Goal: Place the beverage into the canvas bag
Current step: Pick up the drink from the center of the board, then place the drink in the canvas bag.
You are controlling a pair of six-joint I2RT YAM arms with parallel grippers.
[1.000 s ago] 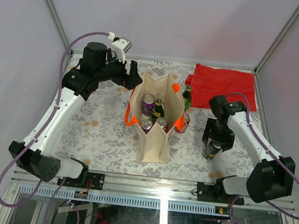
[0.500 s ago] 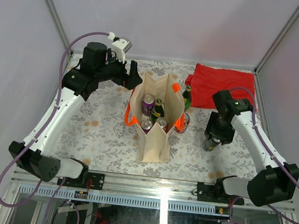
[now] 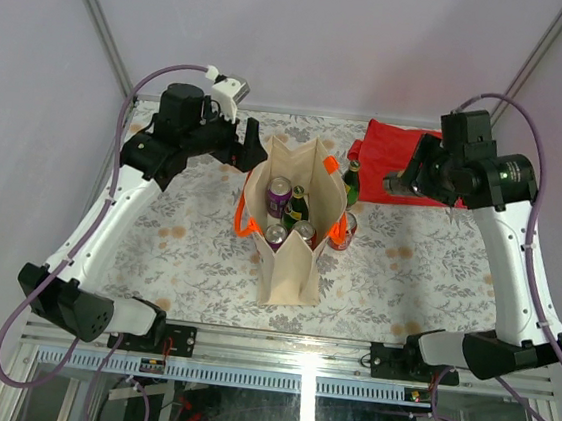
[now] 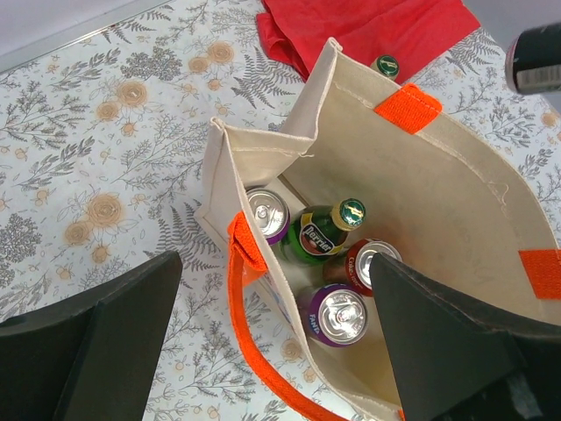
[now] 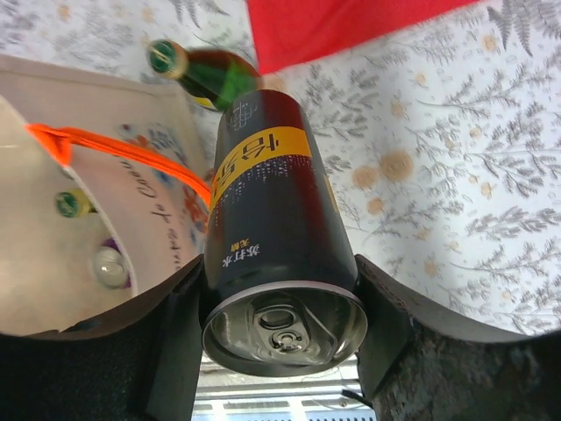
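Observation:
The beverage, a black can with a yellow band, is clamped between my right gripper's fingers and held in the air, tilted. In the top view that gripper hangs to the right of the canvas bag, apart from it. The beige bag stands open with orange handles. Inside it are purple cans, a green bottle and a red can. My left gripper stays open at the bag's back left rim, holding nothing. The black can also shows in the left wrist view.
A flat red cloth lies at the back right, partly under my right arm. A green bottle and a red can stand on the flowered table against the bag's right side. Enclosure walls surround the table.
My right gripper closed on the black can at the table's right side, lifted it off the table and carried it up and back towards the red cloth. The left arm barely moved.

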